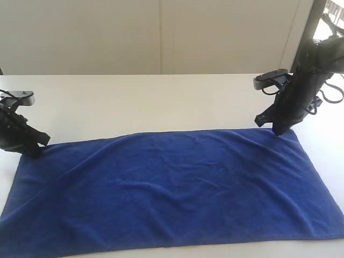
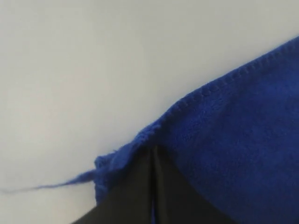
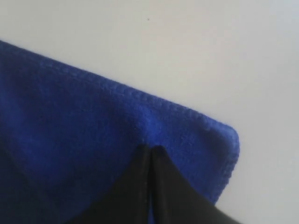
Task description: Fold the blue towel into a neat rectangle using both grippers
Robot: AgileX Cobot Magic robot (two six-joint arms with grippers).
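Prob. a robot lab: bare white table (image 1: 161, 97), plain panelled wall (image 1: 107, 37) behind.

A pale tabletop (image 1: 134, 102) is spread across the scene. At the far side, a cream wall (image 1: 80, 32) is divided by a vertical seam (image 1: 160, 37); a dark post (image 1: 314, 21) is set far right.

Table (image 1: 161, 99): white, matte, plain; I see it in all three of my views, and it reaches back to the wall.
Wall (image 1: 80, 32): pale cream, flat, behind the table's far edge.
Seam (image 1: 160, 37): thin vertical line in the wall, about mid-view.
Post (image 1: 314, 21): dark, leaning, at the upper right of the exterior view.
Speck (image 3: 148, 19): one tiny dark dot on the table, seen from my right wrist.
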